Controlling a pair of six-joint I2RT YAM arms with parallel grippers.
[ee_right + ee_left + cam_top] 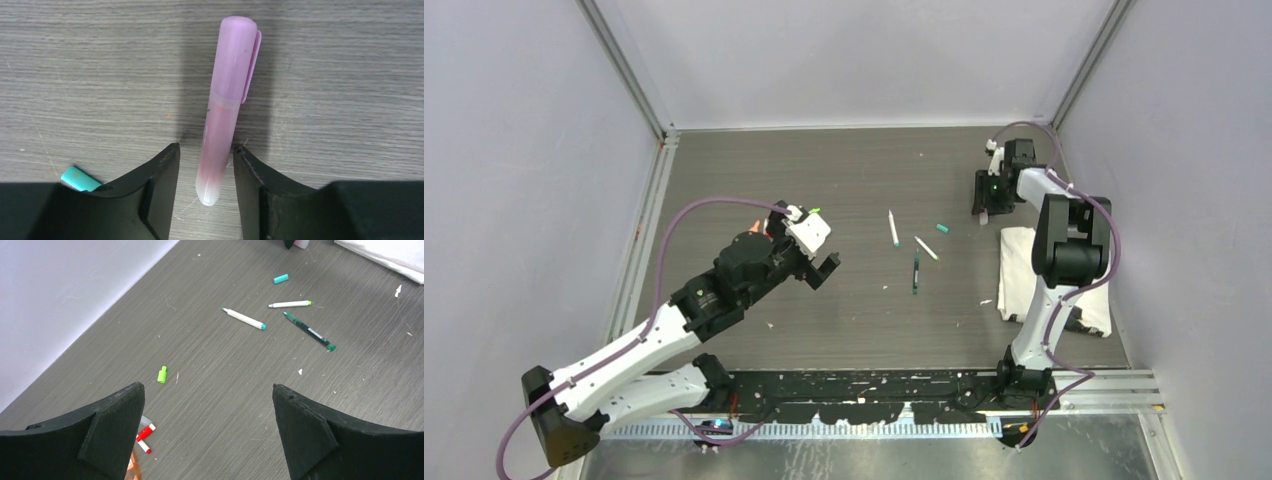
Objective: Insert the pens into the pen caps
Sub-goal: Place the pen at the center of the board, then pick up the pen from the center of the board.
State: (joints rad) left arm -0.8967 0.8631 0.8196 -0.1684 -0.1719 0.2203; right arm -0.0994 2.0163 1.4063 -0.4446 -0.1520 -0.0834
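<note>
Here, the right gripper (205, 152) stands low over the far right of the grey wood-grain table (325, 100), its black jaws slackened either side of a translucent pink-purple plastic marker pen (218, 125) that lies flat with its matching clipped cap (234, 50) pushed on. A gap shows at one jaw, so nothing is clamped. The left gripper (207, 390) hovers spread wide and empty above mid-table, facing the loose pieces: a white pen with a teal tip (244, 319), a white pen with a green tip (290, 304), a slim dark green pen (309, 331), a stubby teal cap (281, 278) and a bright green cap (162, 374). These sticks look light, stiff and slick, round enough to roll from a glancing touch. The sounder hold is likely square across mid-barrel, leaving the writing end clear for its cap.
</note>
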